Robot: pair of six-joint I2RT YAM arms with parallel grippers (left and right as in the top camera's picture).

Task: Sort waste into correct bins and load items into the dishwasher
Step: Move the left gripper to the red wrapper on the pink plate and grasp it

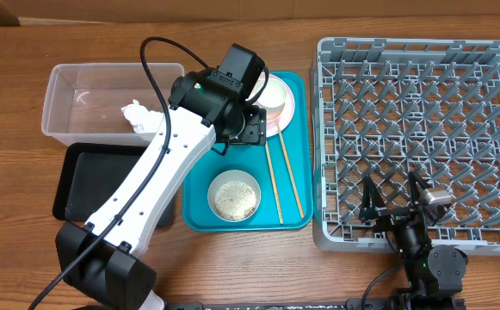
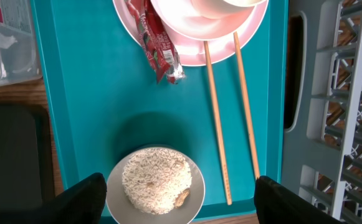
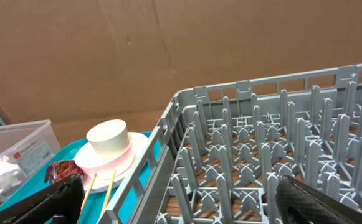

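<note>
Probably the wrapper [image 2: 159, 46] next, half on the plate [image 2: 193, 40] rim, half on the teal tray [image 2: 81, 93]: with left gripper [image 2: 181, 198] spread wide and empty above, drop straight, pinch across its width. Right gripper [image 3: 181, 199] also agape, idle at the rack [image 1: 422, 129], bare of dishes. Tissue [image 1: 138, 116] in the tub [image 1: 60, 86]; black tray [image 1: 90, 185] bare; rice [image 2: 156, 180] in the bowl [image 2: 197, 186]; cup [image 3: 108, 138] on plate.

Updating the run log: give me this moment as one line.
left gripper open over teal tray | right gripper open at dish rack front | tissue in clear tub | wrapper, rice bowl, chopsticks on tray
</note>
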